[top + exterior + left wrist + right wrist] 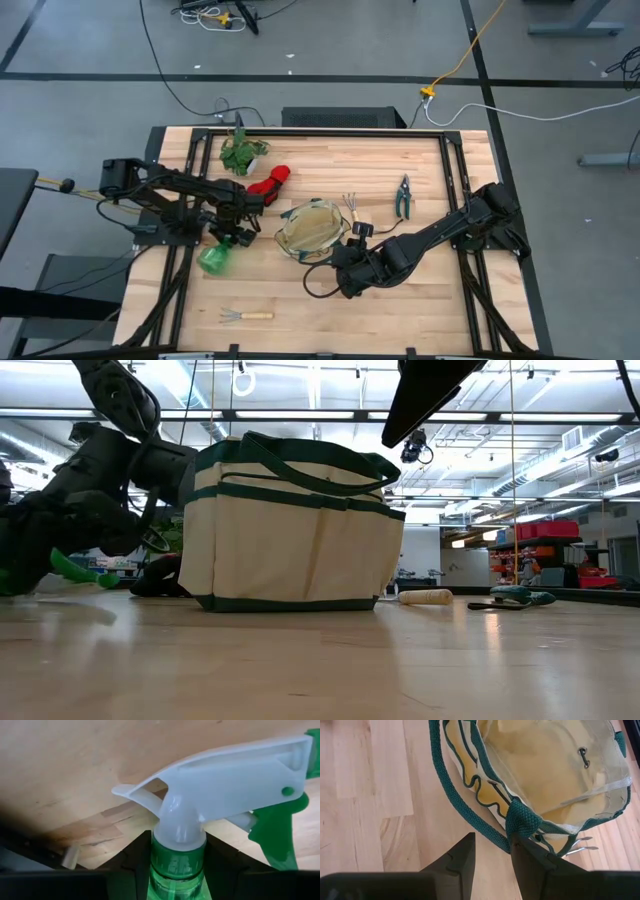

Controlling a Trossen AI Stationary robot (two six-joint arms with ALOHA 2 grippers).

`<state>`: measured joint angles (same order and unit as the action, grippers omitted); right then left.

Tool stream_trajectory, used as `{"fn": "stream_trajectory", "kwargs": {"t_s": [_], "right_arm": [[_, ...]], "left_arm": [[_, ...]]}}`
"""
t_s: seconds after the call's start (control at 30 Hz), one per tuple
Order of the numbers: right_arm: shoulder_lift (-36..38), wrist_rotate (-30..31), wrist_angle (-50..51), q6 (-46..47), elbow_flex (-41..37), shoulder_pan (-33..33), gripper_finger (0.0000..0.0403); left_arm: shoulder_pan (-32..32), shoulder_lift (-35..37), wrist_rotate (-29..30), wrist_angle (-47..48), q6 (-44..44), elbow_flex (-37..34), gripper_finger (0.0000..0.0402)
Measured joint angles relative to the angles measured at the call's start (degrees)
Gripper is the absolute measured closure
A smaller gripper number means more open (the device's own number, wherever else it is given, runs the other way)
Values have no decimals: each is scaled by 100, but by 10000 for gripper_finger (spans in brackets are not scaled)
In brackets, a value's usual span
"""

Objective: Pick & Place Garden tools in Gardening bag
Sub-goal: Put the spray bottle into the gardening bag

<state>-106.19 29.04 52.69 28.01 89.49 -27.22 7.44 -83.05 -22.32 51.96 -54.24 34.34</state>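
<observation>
Grey concrete floor all around the wooden table, yellow cable trailing at 1 o'clock, long ceiling light strips overhead.

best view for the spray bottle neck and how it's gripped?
Left wrist view: the left gripper is clamped on the spray bottle just below its white trigger head. The high view shows only its green body, the low view a green sliver behind the arm; the right wrist view shows none.

Spray bottle: body cut off at the left wrist picture's edge, neck partly covered by the dark fingers. Gardening bag: blocks the table behind it in the low view. Hand fork beside it: only the tines show in the right wrist view; handle hidden.
</observation>
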Motion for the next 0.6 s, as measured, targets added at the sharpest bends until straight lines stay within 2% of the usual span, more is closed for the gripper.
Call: {"fn": "stream_trajectory", "kwargs": {"t_s": [0.3,0.6], "right_arm": [[0,8,4,0,0,2,277],[0,6,22,0,0,2,277]], "left_arm": [[-153,316,385,213,158,489,256],[-339,1266,1125,636,89,1143,256]]}}
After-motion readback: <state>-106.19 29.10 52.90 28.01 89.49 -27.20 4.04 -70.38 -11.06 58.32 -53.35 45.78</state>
